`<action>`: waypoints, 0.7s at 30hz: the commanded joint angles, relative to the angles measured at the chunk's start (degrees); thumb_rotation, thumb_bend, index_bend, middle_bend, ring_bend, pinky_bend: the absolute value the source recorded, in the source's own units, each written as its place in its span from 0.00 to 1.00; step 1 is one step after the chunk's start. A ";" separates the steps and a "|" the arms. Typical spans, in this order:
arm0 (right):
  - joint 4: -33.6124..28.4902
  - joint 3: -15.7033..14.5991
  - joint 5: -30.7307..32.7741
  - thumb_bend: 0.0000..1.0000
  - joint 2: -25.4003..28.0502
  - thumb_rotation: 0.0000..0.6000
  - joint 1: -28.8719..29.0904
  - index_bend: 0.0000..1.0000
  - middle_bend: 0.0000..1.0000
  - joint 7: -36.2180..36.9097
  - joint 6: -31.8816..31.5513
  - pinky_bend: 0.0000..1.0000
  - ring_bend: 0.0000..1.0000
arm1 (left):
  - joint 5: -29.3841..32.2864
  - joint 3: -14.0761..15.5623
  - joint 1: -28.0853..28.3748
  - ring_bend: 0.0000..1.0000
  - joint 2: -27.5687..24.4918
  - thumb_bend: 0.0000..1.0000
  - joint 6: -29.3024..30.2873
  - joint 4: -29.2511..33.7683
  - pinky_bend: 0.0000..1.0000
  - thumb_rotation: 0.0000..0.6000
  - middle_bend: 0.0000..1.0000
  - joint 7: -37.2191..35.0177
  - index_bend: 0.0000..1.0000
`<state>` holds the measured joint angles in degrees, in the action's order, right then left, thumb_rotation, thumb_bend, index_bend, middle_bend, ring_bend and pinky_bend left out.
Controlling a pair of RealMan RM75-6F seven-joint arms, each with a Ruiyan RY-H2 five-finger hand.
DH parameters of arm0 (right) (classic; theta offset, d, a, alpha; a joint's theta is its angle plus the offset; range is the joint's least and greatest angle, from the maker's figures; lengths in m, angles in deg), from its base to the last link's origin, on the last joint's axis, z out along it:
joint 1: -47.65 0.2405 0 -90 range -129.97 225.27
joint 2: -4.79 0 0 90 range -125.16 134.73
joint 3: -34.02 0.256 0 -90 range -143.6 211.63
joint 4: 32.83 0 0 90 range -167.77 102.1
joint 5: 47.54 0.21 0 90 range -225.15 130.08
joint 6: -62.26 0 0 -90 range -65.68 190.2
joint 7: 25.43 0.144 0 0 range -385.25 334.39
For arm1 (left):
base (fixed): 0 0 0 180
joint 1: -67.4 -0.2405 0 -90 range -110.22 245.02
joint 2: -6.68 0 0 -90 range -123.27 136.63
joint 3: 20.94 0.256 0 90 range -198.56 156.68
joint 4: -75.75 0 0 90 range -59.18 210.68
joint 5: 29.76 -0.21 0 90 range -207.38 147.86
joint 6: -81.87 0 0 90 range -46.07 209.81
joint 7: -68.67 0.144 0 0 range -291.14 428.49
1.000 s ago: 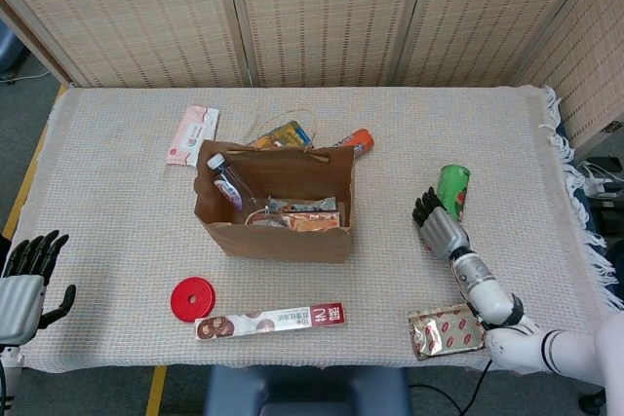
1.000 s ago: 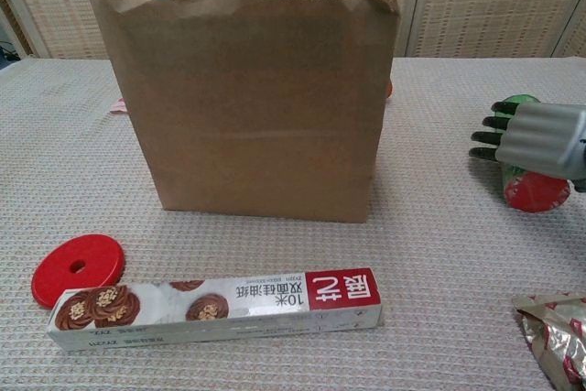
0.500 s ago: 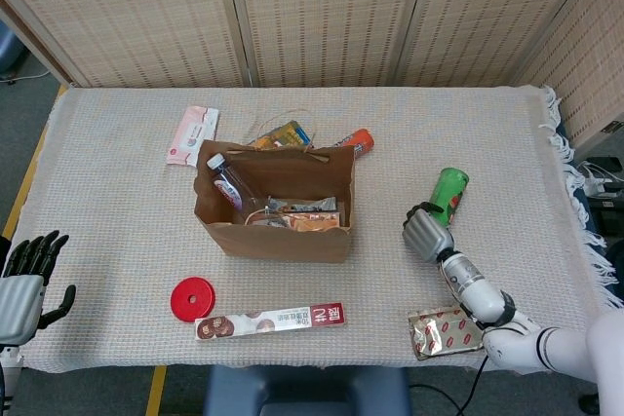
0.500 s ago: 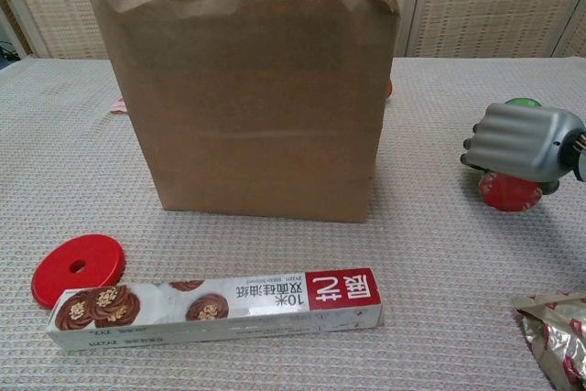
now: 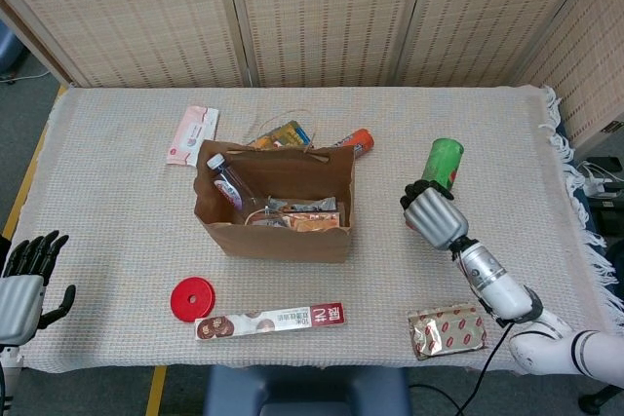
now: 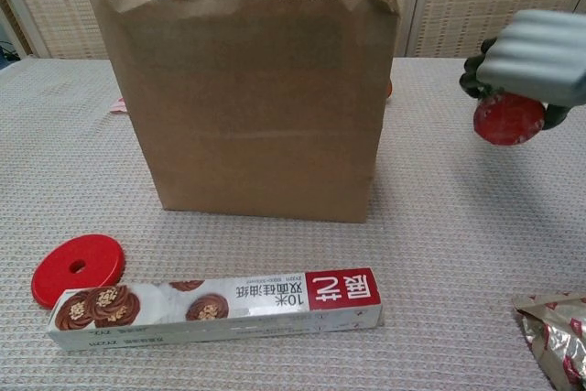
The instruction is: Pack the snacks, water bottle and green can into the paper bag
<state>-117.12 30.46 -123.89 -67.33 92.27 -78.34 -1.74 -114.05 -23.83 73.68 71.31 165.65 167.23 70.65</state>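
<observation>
**Green can in the hand, bag partly filled**

While our right hand [image 5: 432, 214] is gripping the green can [image 5: 442, 163] with its fingers wrapped round the lower body, we are holding the can tilted and clear of the worktop [image 5: 117, 192], to the right of the paper bag [image 5: 276, 231]. In the chest view the can's red base [image 6: 508, 118] is facing the camera beneath the closed fingers. Our left hand [image 5: 24, 275] is hanging at the near-left corner, fingers spread and holding nothing.

We judge the packing roughly half done: the water bottle [image 5: 226, 180] and some snack packets are already lying inside the bag. Remaining outside are the long baking-paper box [image 5: 270, 321] in front of the bag, the foil packet [image 5: 447, 329] near our right arm, the pink pack [image 5: 191, 133] and two packets [image 5: 283, 135] behind the bag. A red disc [image 5: 192, 299] is lying beside the baking-paper box. Nothing is standing between can and bag; the bag's upright right wall is the edge to clear.
</observation>
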 commanded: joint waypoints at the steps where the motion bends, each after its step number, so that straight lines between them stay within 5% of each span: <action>1: -4.51 4.45 -2.08 0.31 4.33 1.00 -1.36 0.83 0.69 3.70 -6.29 0.67 0.69 | -0.01 0.00 0.00 0.00 0.01 0.45 0.01 0.00 0.00 1.00 0.00 0.05 0.05; 10: -8.79 18.89 -3.36 0.31 3.00 1.00 -4.44 0.82 0.69 20.84 -24.57 0.67 0.69 | 0.07 -0.07 -0.06 0.00 0.22 0.45 0.22 -0.02 0.00 1.00 0.00 0.65 0.05; 21: -20.78 26.47 -0.22 0.31 -2.25 1.00 -2.74 0.82 0.69 28.80 -25.63 0.67 0.69 | 0.16 -0.09 -0.10 0.00 0.35 0.45 0.30 0.01 0.00 1.00 0.00 1.02 0.05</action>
<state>-134.62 55.27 -125.65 -68.09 88.76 -50.61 -28.37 -113.89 -23.92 73.57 71.66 165.94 167.24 71.67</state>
